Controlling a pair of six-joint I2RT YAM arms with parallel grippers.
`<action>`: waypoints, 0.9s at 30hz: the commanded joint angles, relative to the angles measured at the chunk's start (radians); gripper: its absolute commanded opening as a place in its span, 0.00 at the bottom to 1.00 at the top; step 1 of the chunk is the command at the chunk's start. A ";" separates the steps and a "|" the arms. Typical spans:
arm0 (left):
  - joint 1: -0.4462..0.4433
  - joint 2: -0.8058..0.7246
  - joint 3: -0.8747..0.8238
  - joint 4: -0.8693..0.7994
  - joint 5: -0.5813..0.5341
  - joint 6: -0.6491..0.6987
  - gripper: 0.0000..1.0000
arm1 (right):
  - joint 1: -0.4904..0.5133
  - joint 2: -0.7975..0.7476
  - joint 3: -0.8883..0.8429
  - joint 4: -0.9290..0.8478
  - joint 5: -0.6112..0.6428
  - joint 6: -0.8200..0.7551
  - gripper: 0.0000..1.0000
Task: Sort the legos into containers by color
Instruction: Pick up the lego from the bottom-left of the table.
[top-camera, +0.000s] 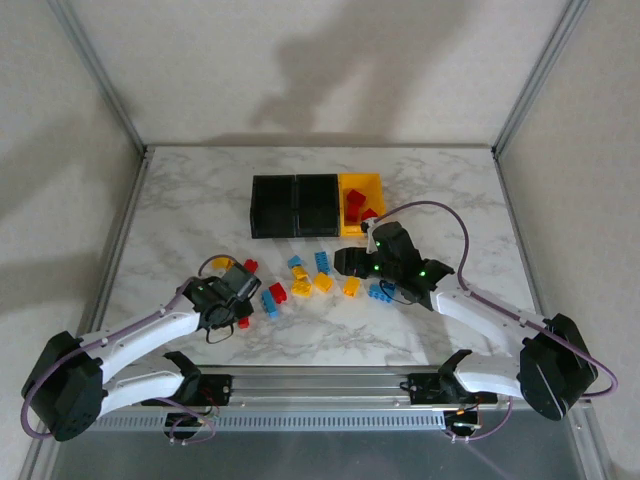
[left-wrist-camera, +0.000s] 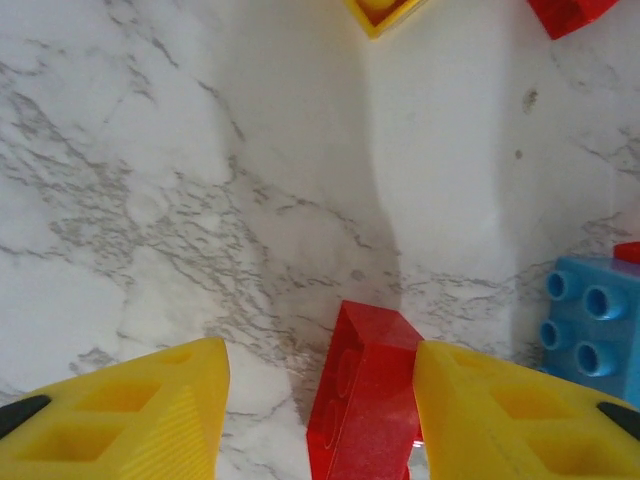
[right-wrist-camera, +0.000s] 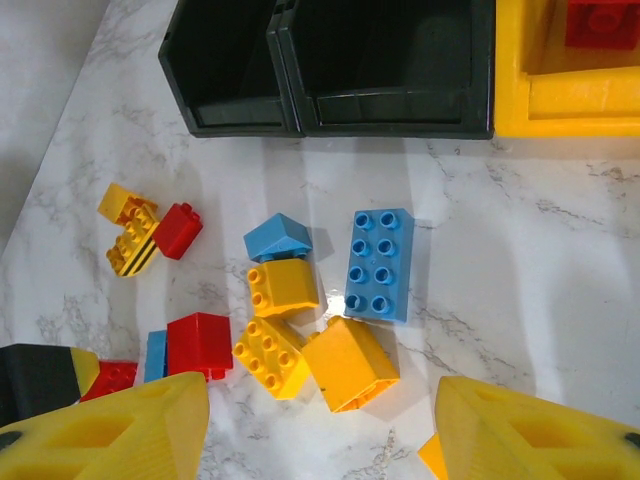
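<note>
A red lego (left-wrist-camera: 365, 400) stands on edge between the yellow fingers of my left gripper (left-wrist-camera: 320, 360). It rests against the right finger (left-wrist-camera: 480, 400), and bare marble shows between it and the left finger, so the jaws are open. In the top view that gripper (top-camera: 243, 300) sits at the left end of the scattered legos. My right gripper (right-wrist-camera: 320, 400) hovers open and empty over a cluster: a blue 2x4 brick (right-wrist-camera: 378, 264), yellow bricks (right-wrist-camera: 350, 365) and a red one (right-wrist-camera: 198, 345). Two black containers (top-camera: 272, 180) (top-camera: 318, 178) and a yellow container (top-camera: 360, 178) stand in a row behind.
The yellow bin (right-wrist-camera: 580, 100) holds red bricks (right-wrist-camera: 600, 22); both black bins (right-wrist-camera: 240, 125) look empty. A blue brick (left-wrist-camera: 590, 325) lies just right of my left gripper. More loose bricks spread between the two arms (top-camera: 322, 282). Metal frame posts edge the table.
</note>
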 joint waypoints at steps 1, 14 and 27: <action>0.008 0.003 -0.017 0.035 0.029 -0.014 0.51 | 0.007 0.002 0.018 0.018 0.003 -0.019 0.62; 0.008 0.033 -0.046 0.072 0.063 -0.007 0.45 | 0.007 0.024 0.024 0.016 0.011 -0.023 0.62; 0.007 0.073 0.130 0.044 0.024 0.037 0.21 | -0.008 -0.011 0.011 0.007 0.024 -0.016 0.62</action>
